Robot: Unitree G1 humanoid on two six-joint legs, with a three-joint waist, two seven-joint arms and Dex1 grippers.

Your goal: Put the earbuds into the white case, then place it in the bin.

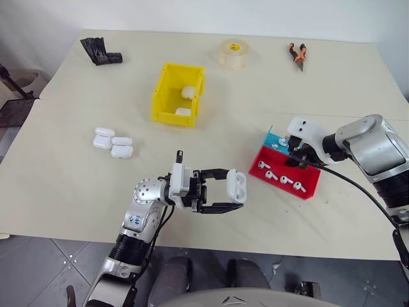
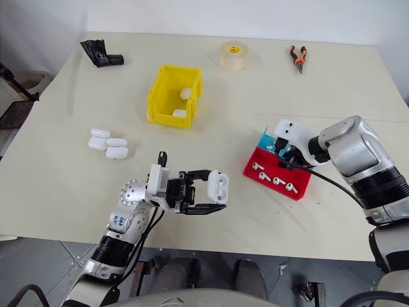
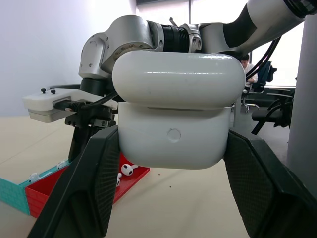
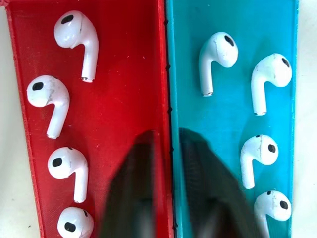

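The earbuds lie in my two-part tray: in my right wrist view they are glossy white, bulb-headed with short stems, four in the red half and four in the teal half, each with a dark oval vent. The head views reduce them to small white specks on red. My right gripper hangs over the ridge between the halves, its black fingers pressed almost together with only the ridge visibly between them.

The white case sits pinched in my left gripper, above the table's near edge. My left wrist view shows its smooth rounded shell, lid seam and small round button; from the head view I see the lid raised, showing two sockets.

The bin, bright yellow hard plastic, holds two more cases. Two others, lids open, lie left. Farther off lie a tape roll, pliers and a black object.
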